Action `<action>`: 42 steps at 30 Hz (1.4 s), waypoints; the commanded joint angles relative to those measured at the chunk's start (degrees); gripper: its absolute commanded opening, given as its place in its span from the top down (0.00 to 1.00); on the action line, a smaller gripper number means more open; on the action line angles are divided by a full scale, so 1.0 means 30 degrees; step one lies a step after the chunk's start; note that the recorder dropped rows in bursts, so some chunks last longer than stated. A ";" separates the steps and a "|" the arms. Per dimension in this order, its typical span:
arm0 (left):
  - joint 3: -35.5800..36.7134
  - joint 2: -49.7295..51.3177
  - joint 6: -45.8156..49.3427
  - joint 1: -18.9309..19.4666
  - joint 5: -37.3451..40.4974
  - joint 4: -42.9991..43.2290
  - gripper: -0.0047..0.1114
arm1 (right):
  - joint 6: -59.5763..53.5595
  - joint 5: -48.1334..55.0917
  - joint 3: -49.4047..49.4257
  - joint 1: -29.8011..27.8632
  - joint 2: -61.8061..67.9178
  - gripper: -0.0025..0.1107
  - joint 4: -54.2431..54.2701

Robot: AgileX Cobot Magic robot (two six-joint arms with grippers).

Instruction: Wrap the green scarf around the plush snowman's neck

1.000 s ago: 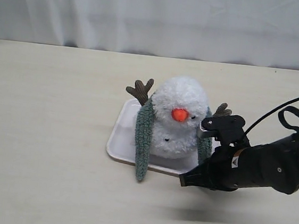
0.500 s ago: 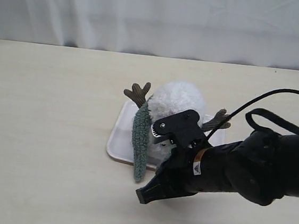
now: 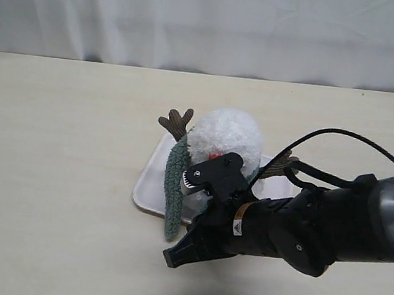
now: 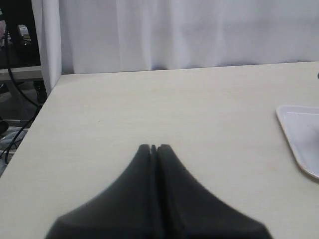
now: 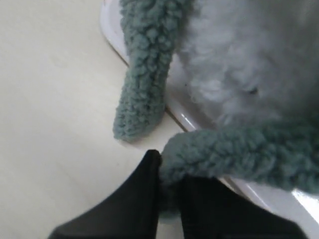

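Observation:
The plush snowman [image 3: 226,136] sits on a white tray [image 3: 149,185], its orange nose partly hidden behind my right arm. One end of the green scarf [image 3: 174,187] hangs down its left side over the tray's edge. My right gripper [image 5: 169,172] is shut on the scarf's other end [image 5: 239,157], which stretches across the snowman's white body [image 5: 244,64]. In the exterior view the right gripper [image 3: 179,253] is low in front of the snowman. The hanging end [image 5: 142,84] lies close by. My left gripper [image 4: 153,147] is shut and empty over bare table, far from the snowman.
The tray's corner [image 4: 299,134] shows in the left wrist view. A white curtain [image 3: 210,22] hangs behind the beige table [image 3: 53,175]. The table's far left edge [image 4: 47,94] drops off beside cables. The right arm's black cable [image 3: 346,138] loops above it.
My right gripper has swept from the snowman's right side across its front to the left, pulling the scarf end with it. The snowman and tray have shifted slightly left.

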 commanded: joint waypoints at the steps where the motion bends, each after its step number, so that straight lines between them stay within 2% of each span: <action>1: 0.0063 -0.0051 -0.0050 -0.0026 -0.0148 -0.0021 0.96 | -0.0108 0.1255 -0.0392 0.0074 0.0033 0.64 0.0210; 3: 0.0063 -0.0051 -0.0050 -0.0026 -0.0148 -0.0021 0.96 | -0.0108 0.2998 -0.0392 0.0074 0.0033 0.53 0.0871; 5: 0.0063 -0.0051 -0.0050 -0.0026 -0.0148 -0.0021 0.96 | -0.0108 0.4419 -0.0392 0.0074 0.0033 0.50 0.0871; 10: 0.0063 -0.0051 -0.0050 -0.0026 -0.0148 -0.0021 0.96 | -0.0185 0.4931 -0.0392 0.0103 -0.0111 0.50 0.2185; 16: 0.0063 -0.0051 -0.0050 -0.0026 -0.0148 -0.0021 0.96 | -0.0185 0.5087 -0.1413 0.2367 -0.1843 0.50 0.2390; 21: 0.0063 -0.0051 -0.0050 -0.0026 -0.0148 -0.0021 0.96 | -0.0149 0.3899 -0.2616 0.2769 -0.1968 0.50 0.2454; 30: 0.0063 -0.0051 -0.0050 -0.0026 -0.0148 -0.0021 0.96 | 0.0190 0.2969 -0.3247 0.2590 -0.0391 0.50 0.2403; 42: 0.0063 -0.0051 -0.0050 -0.0026 -0.0148 -0.0021 0.96 | 0.0318 0.2620 -0.3247 0.0048 0.1247 0.50 0.2447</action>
